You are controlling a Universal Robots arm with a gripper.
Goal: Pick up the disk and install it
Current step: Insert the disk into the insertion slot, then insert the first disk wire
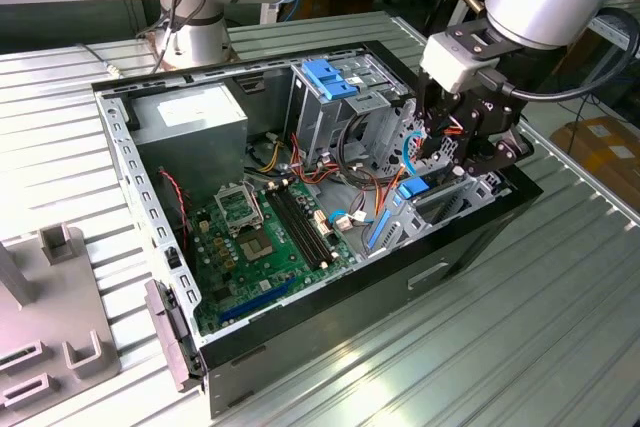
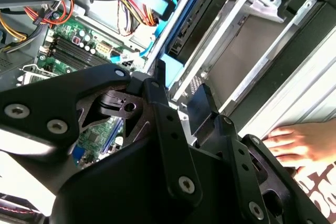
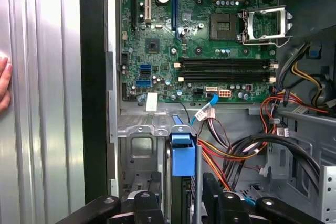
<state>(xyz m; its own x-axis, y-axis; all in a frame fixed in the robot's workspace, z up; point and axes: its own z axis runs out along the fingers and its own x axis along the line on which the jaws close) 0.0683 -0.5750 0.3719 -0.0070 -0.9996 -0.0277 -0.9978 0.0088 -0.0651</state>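
Note:
The disk (image 1: 412, 188) stands on edge in the drive bay at the front corner of the open computer case (image 1: 130, 167), on the exterior view's right. Its light-blue carrier rail (image 3: 182, 156) runs along a dark metal body (image 2: 197, 22). My gripper (image 1: 432, 159) hangs right over the disk's end. In both wrist views the black fingers (image 3: 148, 203) straddle the rail with a small gap on each side. The gripper (image 3: 181, 203) is open, and so it looks in the second wrist view (image 2: 179, 85).
A green motherboard (image 1: 265, 237), bundled cables (image 3: 247, 150) and a grey drive cage with a blue latch (image 1: 325, 77) crowd the case. A person's hand (image 2: 294, 140) rests on the ribbed metal table (image 1: 480, 347) beside the case. Grey fixtures (image 1: 50, 327) stand on the exterior view's left.

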